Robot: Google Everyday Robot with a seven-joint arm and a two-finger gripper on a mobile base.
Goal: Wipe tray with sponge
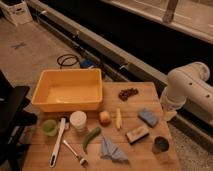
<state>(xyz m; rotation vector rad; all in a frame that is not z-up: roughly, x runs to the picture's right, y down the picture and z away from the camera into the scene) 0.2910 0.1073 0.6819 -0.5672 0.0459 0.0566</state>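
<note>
The white arm point(187, 86) is cut off by the right edge. The gripper point(170, 115) is hard to make out, only a pale stub under the arm's bend at the worktop's point(145, 98) right edge, jaws apart and empty. The blue sponge point(148, 117) lies just left of it, untouched. The yellow tray point(67, 105) sits well apart at the far left.

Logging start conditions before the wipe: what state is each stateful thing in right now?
Tray: upright, empty.
Sponge: flat on the table, not held.
Cloth: crumpled.
White cup: upright.
Green cup: upright.
Dark cup: upright.
Gripper: by the table's right edge, fingers open, holding nothing.
</note>
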